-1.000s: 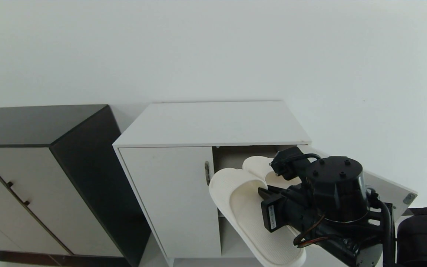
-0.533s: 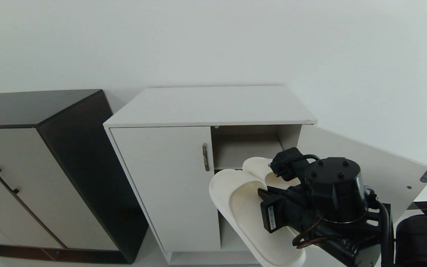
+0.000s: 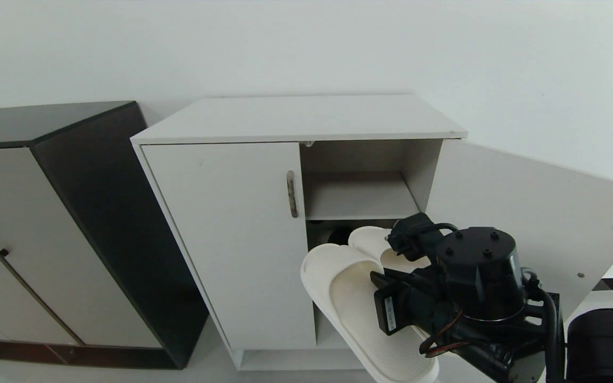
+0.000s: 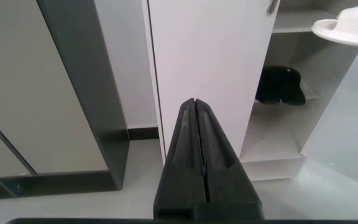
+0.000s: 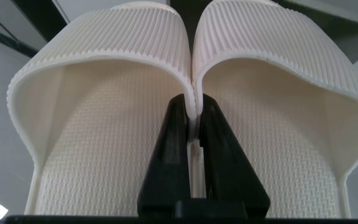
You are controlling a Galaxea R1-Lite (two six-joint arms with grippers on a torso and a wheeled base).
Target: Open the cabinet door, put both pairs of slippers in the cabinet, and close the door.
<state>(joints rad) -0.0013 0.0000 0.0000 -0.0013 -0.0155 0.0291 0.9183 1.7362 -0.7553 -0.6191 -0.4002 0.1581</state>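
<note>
Now the right hand (image 5: pixel 191 109) pinches the touching inner edges of the cream slippers (image 3: pixel 346 282). It holds the pair before the open right half of the white cabinet (image 3: pixel 296 117), just below the upper shelf (image 3: pixel 359 199). The right door (image 3: pixel 524 213) stands wide open. Black slippers (image 4: pixel 280 86) lie on a lower shelf inside. The left hand (image 4: pixel 194 118) is pressed together on nothing and faces the shut left door (image 3: pixel 232 239).
</note>
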